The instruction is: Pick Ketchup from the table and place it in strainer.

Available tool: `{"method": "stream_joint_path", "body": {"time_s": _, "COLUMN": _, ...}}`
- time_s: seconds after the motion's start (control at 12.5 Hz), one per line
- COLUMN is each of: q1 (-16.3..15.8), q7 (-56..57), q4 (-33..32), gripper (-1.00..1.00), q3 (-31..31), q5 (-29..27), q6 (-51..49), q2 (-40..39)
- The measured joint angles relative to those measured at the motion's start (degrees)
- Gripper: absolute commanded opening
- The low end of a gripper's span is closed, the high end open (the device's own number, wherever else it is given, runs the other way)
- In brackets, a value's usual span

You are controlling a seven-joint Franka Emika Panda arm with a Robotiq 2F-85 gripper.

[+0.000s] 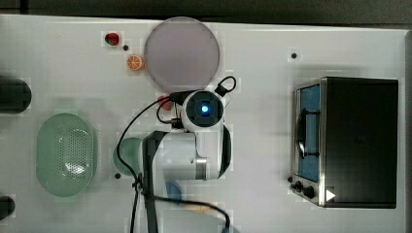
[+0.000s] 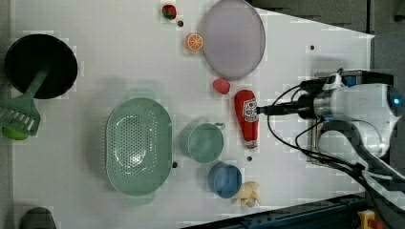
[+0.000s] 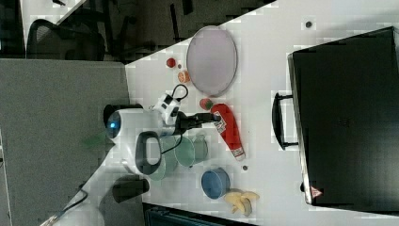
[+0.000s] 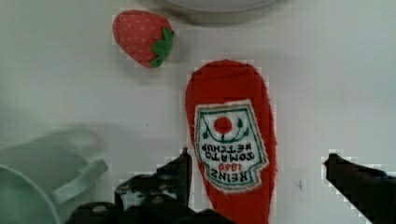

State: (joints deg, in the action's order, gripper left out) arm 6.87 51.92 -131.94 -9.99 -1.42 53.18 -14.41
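hand (image 4: 257, 172) spread wide, ketchup (image 4: 229, 140) lying between its fingers, untouched

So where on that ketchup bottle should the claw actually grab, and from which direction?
Probably across the broad labelled body, coming straight down from above. The ketchup lies flat on the table, long and narrow, so its two long sides are free. The open gripper already has one finger on each side. The strawberry and green cup lie apart from it.
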Motion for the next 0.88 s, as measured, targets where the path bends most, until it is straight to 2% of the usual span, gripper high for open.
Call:
{"method": "stream_joint_path", "body": {"time_s": 0.32, "q1": 0.1, "q7": 0.9, "q4": -3.25, "gripper": 1.0, "q3": -0.18, "q5": -0.06, "q6": 6.63, "q2": -7.71}}
{"method": "stream_joint_path", "body": {"time_s": 0.4, "q1": 0.1, "q7": 1.15, "q4": -3.58, "gripper": 0.93, "q3": -0.13, "q5": -0.36, "q6": 7.53, "q2": -9.23}}
{"method": "stream_joint_path", "body": {"time_s": 0.56, "q1": 0.12, "q7": 1.29, "q4": -3.69, "gripper": 0.43, "q3": -0.19, "q5": -0.4, "q6": 9.76, "q2": -11.67}}
{"method": "stream_joint_path", "body": {"time_s": 0.64, "q1": 0.17, "q7": 1.29, "q4": -3.69, "gripper": 0.25, "q3": -0.29, "q5": -0.36, "q6": 10.88, "q2": -12.04}}
{"method": "stream_joint_path", "body": {"time_s": 0.88, "q1": -0.16, "q7": 1.31, "q4": -4.25, "gripper": 0.25, "q3": 0.67, "q5": -0.45, "q6": 11.22, "q2": -9.78}}
